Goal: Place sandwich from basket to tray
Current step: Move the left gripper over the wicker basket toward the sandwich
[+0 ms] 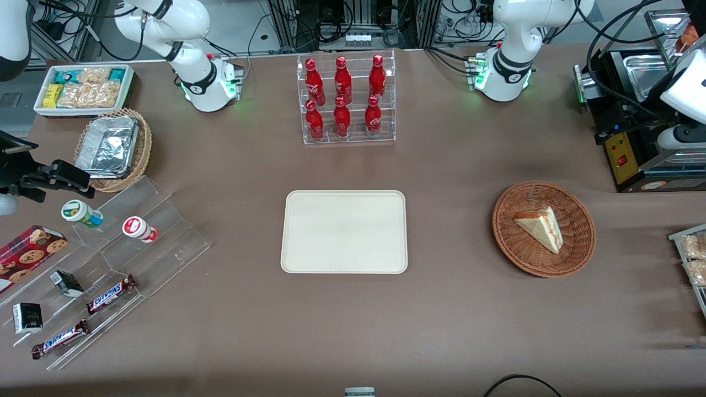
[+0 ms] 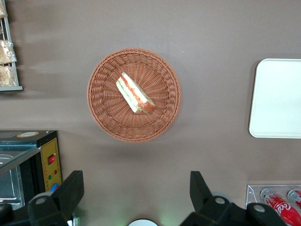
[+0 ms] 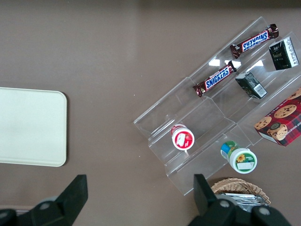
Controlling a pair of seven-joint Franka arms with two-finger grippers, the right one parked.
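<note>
I see the sandwich (image 1: 540,227) lying on its side in the basket (image 1: 579,242), its filling edge showing red and green in the wrist view (image 2: 135,93). The basket (image 2: 101,108) sits on the brown bench (image 1: 452,309), toward the working arm's end from the tray (image 1: 345,231). The tray is bare and well apart from the basket; one rounded edge of it shows in my wrist camera (image 2: 277,99).

My gripper (image 2: 136,190) hangs high above the bench, beside the basket rather than over it, touching nothing. Its jaws are released, spread wide with bare bench between them.

Relative to the tray, a clear rack of red bottles (image 1: 345,99) stands farther from the front camera.
</note>
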